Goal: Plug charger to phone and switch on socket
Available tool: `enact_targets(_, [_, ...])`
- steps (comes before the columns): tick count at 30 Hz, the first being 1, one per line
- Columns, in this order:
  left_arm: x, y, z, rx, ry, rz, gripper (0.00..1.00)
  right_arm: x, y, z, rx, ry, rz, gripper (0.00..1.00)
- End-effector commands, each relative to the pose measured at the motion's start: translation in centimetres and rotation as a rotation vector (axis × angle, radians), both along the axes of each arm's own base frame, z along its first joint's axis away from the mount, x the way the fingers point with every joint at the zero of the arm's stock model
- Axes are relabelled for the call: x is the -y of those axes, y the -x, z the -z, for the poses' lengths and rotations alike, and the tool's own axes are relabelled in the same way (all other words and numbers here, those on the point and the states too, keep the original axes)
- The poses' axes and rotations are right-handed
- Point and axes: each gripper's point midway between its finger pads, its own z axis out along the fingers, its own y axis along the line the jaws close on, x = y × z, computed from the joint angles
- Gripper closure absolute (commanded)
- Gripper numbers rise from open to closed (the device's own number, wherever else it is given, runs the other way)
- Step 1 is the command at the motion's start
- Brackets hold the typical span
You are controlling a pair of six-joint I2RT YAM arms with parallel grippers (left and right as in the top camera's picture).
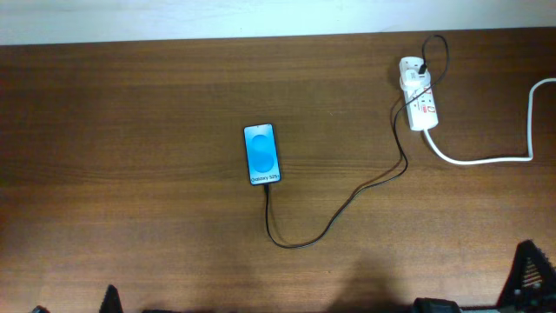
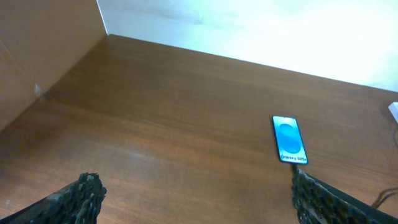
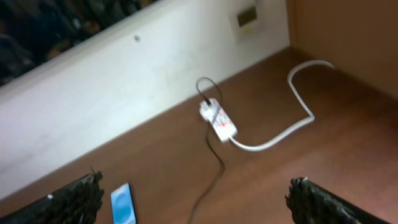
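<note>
Left gripper [image 2: 196, 190]: low in frame, jaws spread wide, empty.
Phone [image 1: 261, 154]: frame centre, flat on table, screen lit.
Cable [image 1: 347, 202]: meets phone's lower end, loops down, climbs to power strip [image 1: 419, 94] at upper right; whether seated in phone, cannot tell.
White cord [image 1: 486, 159]: leaves strip toward right edge.
Right gripper [image 3: 196, 193]: jaws spread, empty.
Risk: broad finger pressing switch [image 1: 426, 103] may shove light strip or knock plug [image 1: 420, 67] loose.
Views: overhead alone shows full cable run; right wrist alone shows wall plate [image 3: 247, 15].

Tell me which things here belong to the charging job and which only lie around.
For the job: phone, charger cable, socket, thick white cord of the socket.
Only lying about: wall plate.
</note>
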Motion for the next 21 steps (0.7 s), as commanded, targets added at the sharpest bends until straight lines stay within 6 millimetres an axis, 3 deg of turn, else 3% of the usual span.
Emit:
enact_targets(1, [-0.1,-0.1,0.0,-0.008,-0.019,-0.003,0.01,0.1,0.5,5.5,-0.092,-0.005,-0.002,0.02])
enact_targets(6, [-0.1,-0.1,0.0,-0.008,-0.019,-0.003,0.01,0.0,1.6,13.5,-0.287,-0.027,-0.002,0.02])
enact_targets(10, [-0.1,-0.1,0.0,-0.008,-0.019,-0.002,0.01,-0.2,2.1,17.9,-0.381,-0.042,-0.009,0.02])
enact_targets(15, [-0.1,-0.1,0.0,-0.008,-0.019,-0.002,0.01,-0.4,1.9,20.7,-0.439,-0.058,-0.016,0.02])
enact_targets(21, [-0.1,-0.1,0.0,-0.008,-0.019,-0.002,0.01,-0.5,1.9,21.0,-0.446,-0.06,-0.019,0.02])
